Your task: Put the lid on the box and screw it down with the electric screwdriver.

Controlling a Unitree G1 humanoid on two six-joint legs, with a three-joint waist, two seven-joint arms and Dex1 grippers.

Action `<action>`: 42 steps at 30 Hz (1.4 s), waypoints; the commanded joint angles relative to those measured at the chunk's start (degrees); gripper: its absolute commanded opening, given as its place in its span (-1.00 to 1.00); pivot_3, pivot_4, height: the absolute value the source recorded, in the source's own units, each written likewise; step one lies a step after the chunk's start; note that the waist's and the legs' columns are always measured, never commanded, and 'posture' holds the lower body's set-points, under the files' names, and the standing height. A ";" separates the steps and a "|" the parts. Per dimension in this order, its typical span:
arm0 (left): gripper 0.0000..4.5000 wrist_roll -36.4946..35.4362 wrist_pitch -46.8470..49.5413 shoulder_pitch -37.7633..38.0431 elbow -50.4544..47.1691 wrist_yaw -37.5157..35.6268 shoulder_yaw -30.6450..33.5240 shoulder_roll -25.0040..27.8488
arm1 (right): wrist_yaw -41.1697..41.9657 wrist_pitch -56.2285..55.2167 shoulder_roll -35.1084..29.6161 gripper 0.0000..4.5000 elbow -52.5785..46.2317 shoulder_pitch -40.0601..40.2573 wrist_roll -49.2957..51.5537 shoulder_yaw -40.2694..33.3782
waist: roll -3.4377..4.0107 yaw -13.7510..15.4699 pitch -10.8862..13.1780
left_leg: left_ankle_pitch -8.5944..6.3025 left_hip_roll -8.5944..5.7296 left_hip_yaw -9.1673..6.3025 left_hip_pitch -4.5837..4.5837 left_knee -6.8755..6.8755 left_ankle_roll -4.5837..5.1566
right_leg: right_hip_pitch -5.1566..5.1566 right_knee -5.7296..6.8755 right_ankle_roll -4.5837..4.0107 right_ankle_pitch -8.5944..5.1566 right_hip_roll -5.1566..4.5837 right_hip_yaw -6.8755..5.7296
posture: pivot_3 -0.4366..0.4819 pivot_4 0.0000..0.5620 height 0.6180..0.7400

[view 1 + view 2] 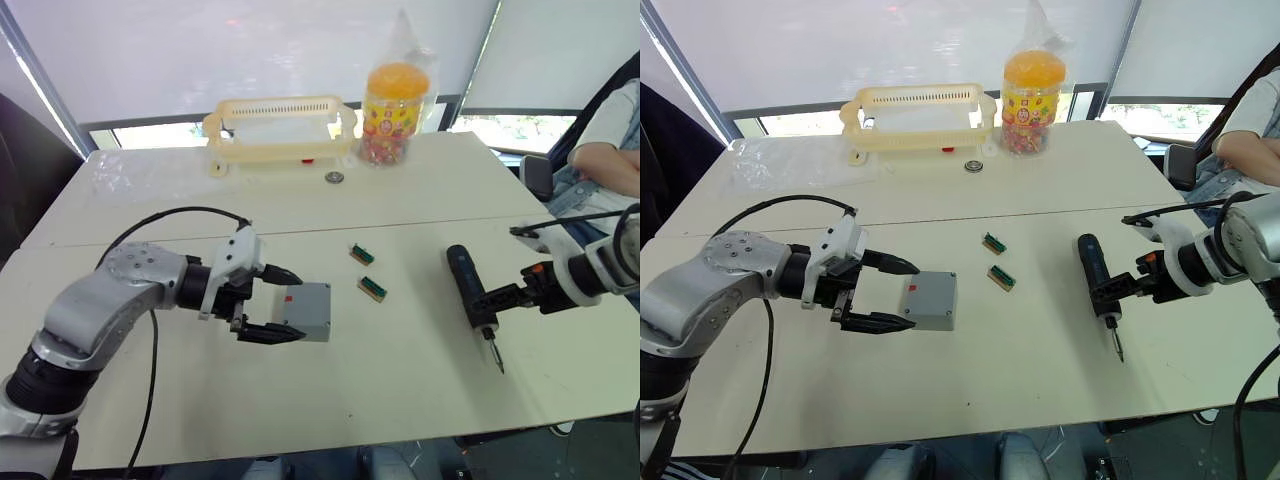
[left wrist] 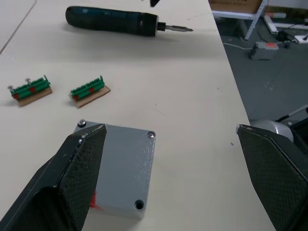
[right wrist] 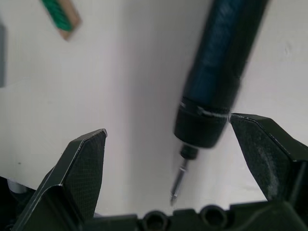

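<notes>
Left hand (image 1: 872, 293) is hovering well above the bench (image 1: 970, 370), its two black fingers spread wide, one on either side of the near edge of the box (image 1: 930, 299). In the left wrist view one fingertip (image 2: 89, 144) is overlapping a corner of the grey block while the other finger is standing well off to the side, so nothing is being pinched. The box is lying on the bench with its lid (image 2: 126, 166) already on top, flat grey face up, screw heads showing at the corners and a small red mark on it.

Over on the other side, the right hand (image 1: 1118, 287) is reaching in at the bit end of the electric screwdriver (image 1: 1096, 277), fingers parted. The right wrist view is showing the black barrel (image 3: 219, 72) lying between the two fingertips with a gap on the left side only, thin metal bit pointing back toward the hand. The tool is resting flat on the bench, well apart from the box.

Between box and screwdriver, two small green terminal strips (image 1: 1001, 277) are lying on brown backing, close to each other. Farther back on the bench, a cream plastic basket (image 1: 917, 120) is standing beside a clear jar with an orange lid (image 1: 1032, 90), with a small round metal piece (image 1: 974, 165) just in front of them. At the far right edge, a person's arm (image 1: 1248, 152) is resting in view
</notes>
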 commanded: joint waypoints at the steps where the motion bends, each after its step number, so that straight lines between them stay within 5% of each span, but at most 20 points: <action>1: 0.97 -0.30 0.32 1.59 -2.93 1.92 1.83 0.52 | 0.71 0.35 -0.63 1.00 1.53 -1.99 -1.48 2.33 | 0.00 -0.06 0.00 | 0.00 0.00 0.00 -0.01 0.00 0.00 | -0.01 0.00 0.00 0.00 0.00 0.00 | -0.05 -0.47 1.00; 14: 0.97 -1.50 1.54 7.70 -7.17 8.76 3.47 -0.70 | 0.62 -1.50 8.48 1.00 12.81 -6.06 -8.87 9.46 | 0.00 0.20 0.00 | 0.00 -0.02 -0.02 -0.05 0.00 -0.01 | -0.05 0.02 0.01 0.01 0.00 0.00 | -0.05 -0.47 1.00; 17: 1.00 -1.89 1.86 8.71 -8.02 10.45 4.26 -1.05 | 0.04 -3.44 9.00 0.61 12.28 -4.85 -11.34 11.02 | 0.00 0.10 0.00 | 0.00 -0.03 -0.01 -0.05 0.01 -0.01 | -0.04 0.01 0.01 0.01 -0.02 0.01 | -0.05 -0.47 1.00; 21: 1.00 -1.86 2.15 9.97 -8.54 12.71 4.85 -1.53 | -1.49 -4.54 10.19 -0.21 11.76 -2.37 -13.72 11.15 | -0.10 0.04 -0.06 | 0.00 -0.05 -0.03 0.00 0.01 -0.01 | -0.02 0.04 0.01 0.01 0.02 -0.01 | -0.05 -0.47 1.00; 25: 1.00 -2.39 2.40 10.78 -8.71 13.23 5.56 -0.90 | -2.80 -4.75 11.52 -0.22 12.56 -0.68 -15.19 8.74 | -0.44 0.02 -0.26 | 0.00 -0.03 -0.05 0.12 0.02 -0.01 | 0.13 0.03 0.01 0.01 0.03 -0.02 | -0.05 -0.47 1.00; 30: 1.00 -1.05 1.08 9.56 -4.38 10.84 6.22 1.37 | -4.19 -9.10 13.98 -0.22 17.77 -4.41 -15.07 -2.80 | -0.73 -0.17 -0.44 | 0.00 -0.03 -0.04 0.14 0.15 -0.01 | 0.21 0.00 -0.01 0.00 0.03 -0.01 | -0.05 -0.47 1.00; 34: 1.00 0.68 -1.24 7.39 1.04 7.84 5.85 2.69 | -8.81 -13.22 17.40 -0.22 19.63 -9.71 -13.93 -16.55 | 0.06 -0.32 0.01 | 0.01 -0.14 0.18 0.09 0.16 -0.01 | 0.08 0.05 -0.05 0.03 0.03 0.16 | -0.05 -0.47 1.00; 38: 1.00 2.66 -2.97 1.16 10.20 5.70 4.03 0.97 | -13.64 -25.28 26.46 -0.22 -1.08 -6.56 -5.16 -38.04 | 0.10 -0.34 0.03 | 0.02 -0.08 0.09 -0.34 -0.03 -0.02 | -0.58 0.42 -0.02 0.05 0.15 0.11 | -0.05 -0.47 1.00; 42: 1.00 5.67 -5.62 -2.81 15.05 2.82 1.27 -0.15 | -21.00 -41.32 41.87 -0.22 -21.61 3.16 -4.12 -42.20 | 0.02 -0.07 -0.07 | 0.05 0.06 -0.08 -0.78 -0.05 -0.08 | -1.08 0.80 -0.04 0.04 0.25 -0.01 | -0.05 -0.47 1.00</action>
